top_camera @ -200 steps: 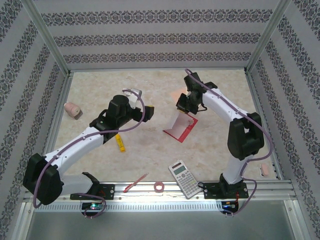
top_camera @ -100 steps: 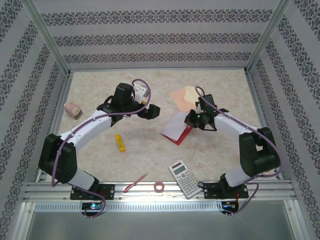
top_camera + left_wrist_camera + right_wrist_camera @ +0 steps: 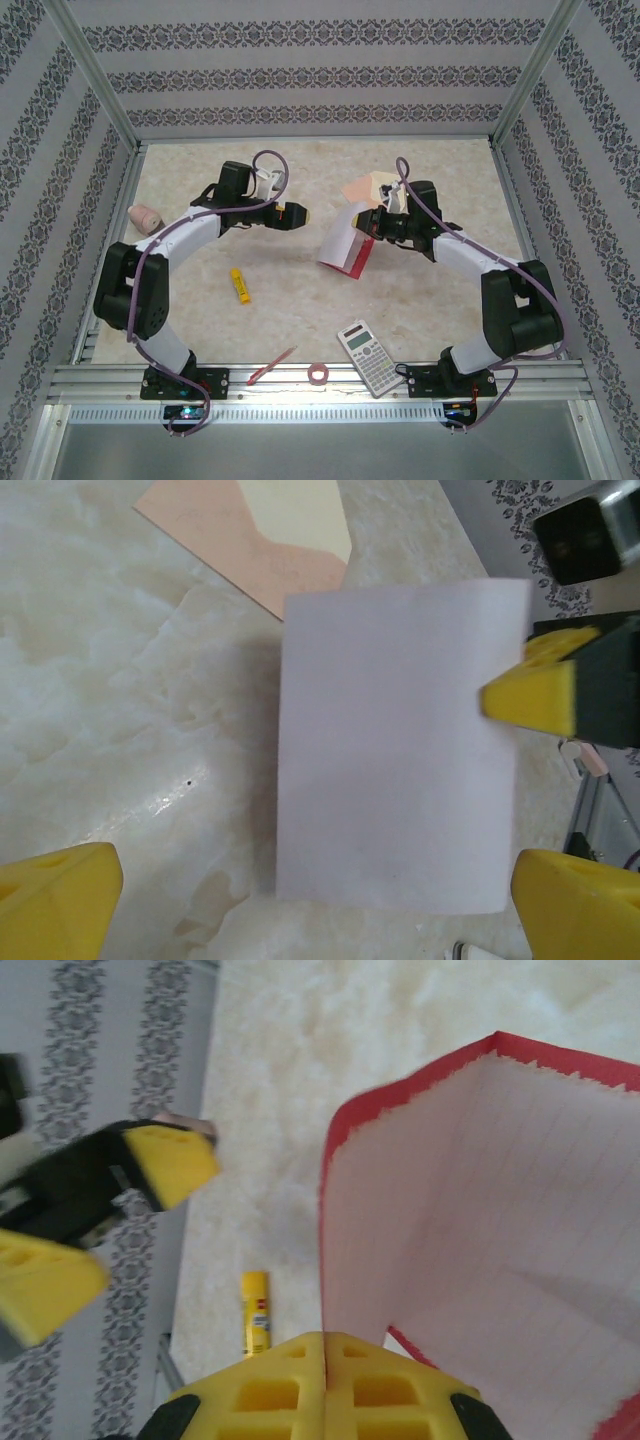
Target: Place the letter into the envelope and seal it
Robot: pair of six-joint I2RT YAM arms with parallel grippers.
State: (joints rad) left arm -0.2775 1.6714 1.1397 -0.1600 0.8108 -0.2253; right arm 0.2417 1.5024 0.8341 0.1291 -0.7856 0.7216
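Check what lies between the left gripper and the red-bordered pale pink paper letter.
Bare marbled tabletop separates the left gripper from the letter, seen in the top external view.

The letter (image 3: 395,745) is thin matt paper, the table (image 3: 100,710) a glossy marbled surface.

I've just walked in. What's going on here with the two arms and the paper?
The right hand is shut on the letter and holds it up, bent. The left hand is open, facing the letter's white back without touching it. The envelope lies flat on the table beyond, flap open, the letter not yet inside.
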